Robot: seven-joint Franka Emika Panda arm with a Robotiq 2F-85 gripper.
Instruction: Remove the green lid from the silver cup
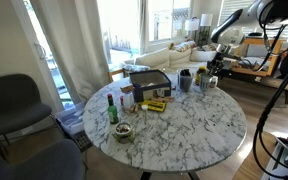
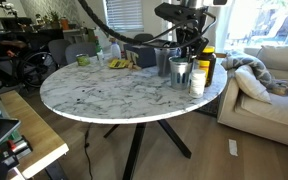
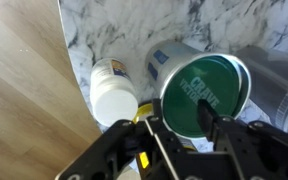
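Note:
In the wrist view the round green lid [image 3: 206, 92] with pale lettering lies on the mouth of the silver cup [image 3: 250, 72]; only the cup's rim shows around it. My gripper [image 3: 180, 120] hovers just above it, open. One finger is at the lid's left edge and the other is over its middle. I cannot tell whether the fingers touch the lid. In both exterior views the gripper [image 1: 213, 68] [image 2: 185, 45] hangs over the cluster of cups [image 2: 181, 72] at the table's edge. The lid itself shows in the second exterior view.
A white bottle [image 3: 112, 92] and a blue-grey cup [image 3: 170, 58] stand right beside the silver cup, close to the marble table's edge [image 3: 76, 60]. Farther off stand a green bottle with a red cap [image 1: 112, 108], a small bowl [image 1: 122, 131], a black box [image 1: 149, 84] and a sofa [image 2: 269, 85].

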